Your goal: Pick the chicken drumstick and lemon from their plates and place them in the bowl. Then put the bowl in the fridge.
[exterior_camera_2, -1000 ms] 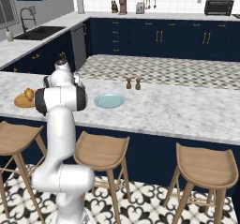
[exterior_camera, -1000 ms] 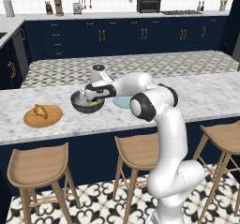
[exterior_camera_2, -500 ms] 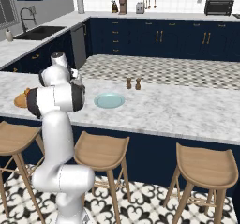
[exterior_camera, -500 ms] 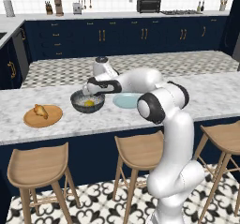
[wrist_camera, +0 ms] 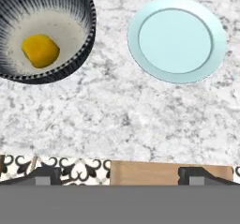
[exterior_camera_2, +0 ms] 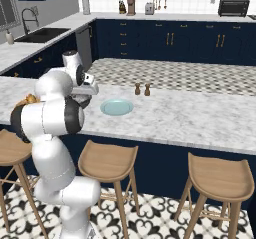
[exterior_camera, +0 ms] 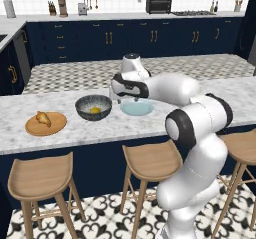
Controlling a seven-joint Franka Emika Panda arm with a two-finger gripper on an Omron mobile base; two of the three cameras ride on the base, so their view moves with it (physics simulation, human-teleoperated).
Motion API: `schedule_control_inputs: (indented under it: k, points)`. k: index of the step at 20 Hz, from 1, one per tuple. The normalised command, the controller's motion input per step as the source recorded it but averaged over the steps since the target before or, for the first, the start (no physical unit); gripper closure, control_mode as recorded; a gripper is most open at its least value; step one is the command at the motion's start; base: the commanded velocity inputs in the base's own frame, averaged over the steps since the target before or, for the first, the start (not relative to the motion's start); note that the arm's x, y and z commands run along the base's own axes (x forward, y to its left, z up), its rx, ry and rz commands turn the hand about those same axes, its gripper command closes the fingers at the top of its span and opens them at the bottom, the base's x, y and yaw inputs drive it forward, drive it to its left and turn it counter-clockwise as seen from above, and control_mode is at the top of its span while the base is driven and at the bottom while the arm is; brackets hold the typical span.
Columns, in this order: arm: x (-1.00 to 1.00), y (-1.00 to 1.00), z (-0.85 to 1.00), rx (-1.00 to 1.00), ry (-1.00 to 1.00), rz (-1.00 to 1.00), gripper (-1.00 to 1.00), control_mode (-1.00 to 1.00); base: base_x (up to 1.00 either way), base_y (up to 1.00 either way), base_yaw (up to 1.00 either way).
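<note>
On the marble counter (exterior_camera: 100,128), from left to right: tan wooden plate (exterior_camera: 46,123) with the chicken drumstick (exterior_camera: 43,118) lying on it, then the dark speckled bowl (exterior_camera: 93,107), then the pale blue plate (exterior_camera: 137,107). Inside the bowl, resting on the lighter grey bottom: the lemon (wrist_camera: 41,50), bright yellow. Just beside the bowl but apart from it, the blue plate (wrist_camera: 177,39), bare on top. Above the counter, between bowl and blue plate, the gripper (exterior_camera: 121,97), hanging at the end of the white arm and pointing down. At the bottom of the hand view, two dark fingertips (wrist_camera: 46,175) set wide apart, nothing between them. Under the counter edge, wooden stools (exterior_camera: 151,161) on a patterned floor. Along the far wall, navy cabinets (exterior_camera: 125,38) with brass handles.
</note>
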Motion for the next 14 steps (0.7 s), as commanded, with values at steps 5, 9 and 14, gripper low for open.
schedule_control_inputs:
  k: [5, 9, 14]
  points:
    - [-0.98, -0.99, 0.42, 0.00, 0.01, -0.14, -1.00, -1.00, 0.00, 0.00, 0.00]
    - [-0.90, -0.88, 0.46, 0.00, 0.00, -0.11, -1.00, -1.00, 0.00, 0.00, 0.00]
    - [-0.62, -0.31, 0.31, 0.00, -0.32, 0.02, -1.00, -1.00, 0.00, 0.00, 0.00]
